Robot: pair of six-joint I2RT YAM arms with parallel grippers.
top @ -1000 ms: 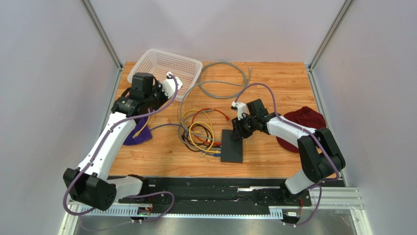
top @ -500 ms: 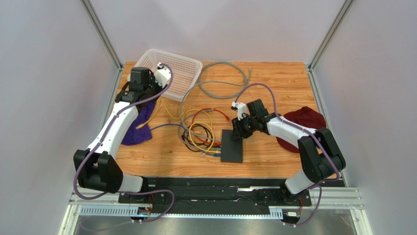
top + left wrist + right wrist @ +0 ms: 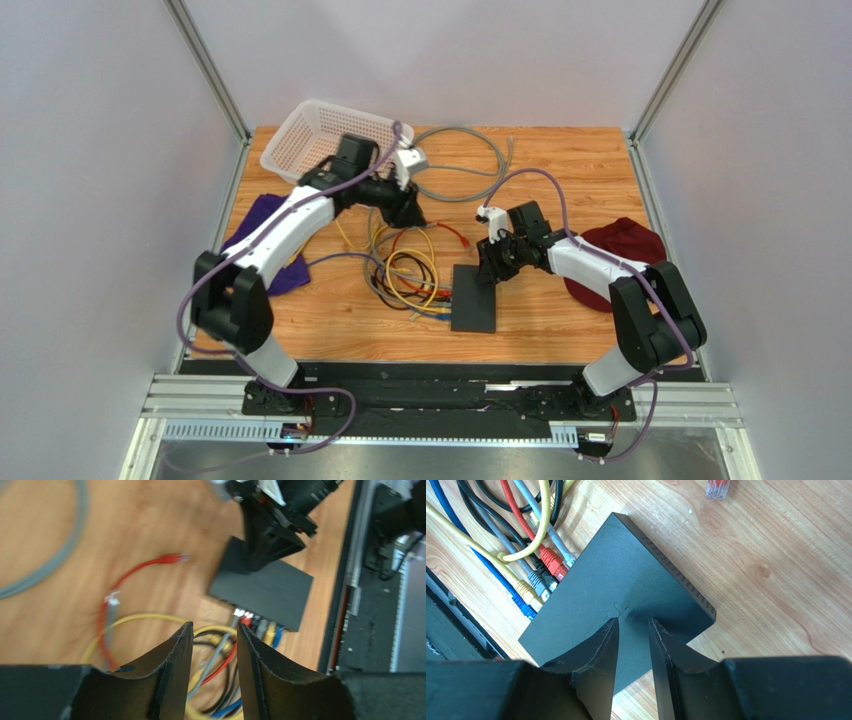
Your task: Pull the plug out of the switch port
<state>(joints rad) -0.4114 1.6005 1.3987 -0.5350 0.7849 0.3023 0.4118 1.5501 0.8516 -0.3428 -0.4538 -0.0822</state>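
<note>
From the top view, the switch (image 3: 474,298) lies on the counter (image 3: 580,160) near the middle, its long axis running from far to near. Its socket edge faces left, into the tangle of patch cables (image 3: 408,270). My right pincer (image 3: 490,272) sits on the switch's far end. My left pincer (image 3: 405,207) hangs over the far side of the tangle, so the plugs lie toward me and a little right of it. I judge the left arm to be the one for the pull, as the right is busy pinning the box. The white mesh basket (image 3: 300,125) stands at the far left corner, and I see nothing in the part that shows.

Through the left wrist, the left pincer (image 3: 214,628) is parted and has hold of nothing. The row of plugs (image 3: 255,625) shows just beyond its tips, seated in the switch's edge.

Through the right wrist, the right pincer (image 3: 632,623) has its jaws partly apart, tips pressed on the plain black top and gripping nothing. The red plug (image 3: 553,565), grey plug (image 3: 538,582), yellow plug (image 3: 526,592) and blue plug (image 3: 523,607) sit side by side in the ports.
</note>
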